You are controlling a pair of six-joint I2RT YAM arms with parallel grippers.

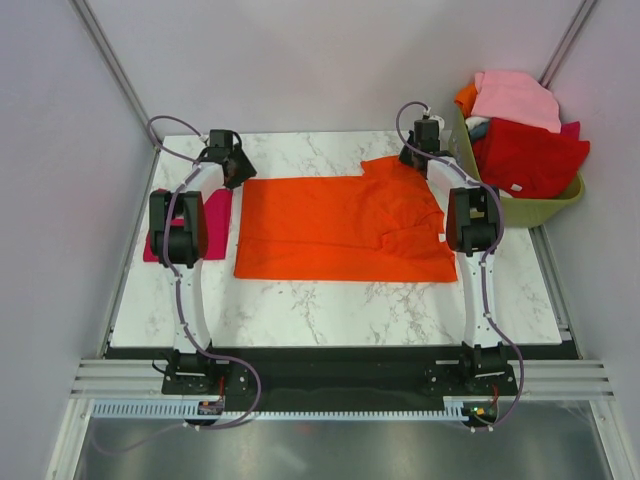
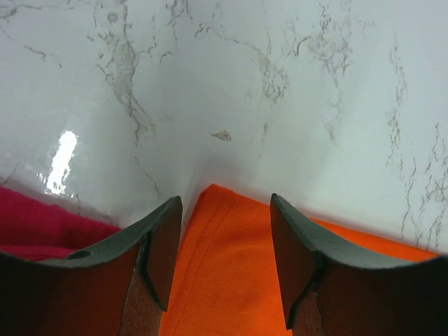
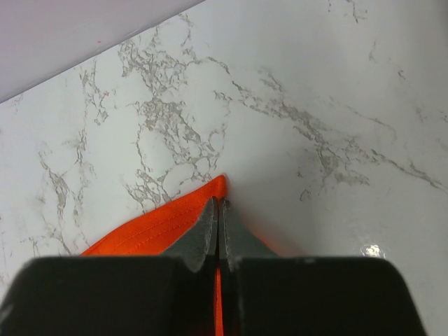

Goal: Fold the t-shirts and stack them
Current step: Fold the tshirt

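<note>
One green basket (image 1: 545, 208) sits off the far right corner of the table (image 1: 330, 300), heaped with loose clothes: a pink cloth (image 1: 515, 97) on top, a red cloth (image 1: 525, 155) in front of it, and a scrap of orange cloth (image 1: 466, 97) showing at the basket's left rim. At the far left of the table my left jaws stand partly apart, straddling the far left corner of the orange t-shirt (image 1: 340, 225). The hemmed corner lies flat on the marble between the two dark fingers, and I cannot tell whether either of them touches the cloth. At the far right my right jaws are clenched tight, their tips pressed together on the far right corner of the same shirt, with a thin line of orange showing between them and the stitched edge fanning out to the left. The orange t-shirt lies spread wide across the middle of the table. Its left and middle are smooth and flat, while its right side is rumpled, with a fold of cloth lapped over itself and creases running up toward my right jaws. The crimson t-shirt (image 1: 218, 210) lies flat at the left edge of the table, just beside the orange one and partly hidden under my left arm.
</note>
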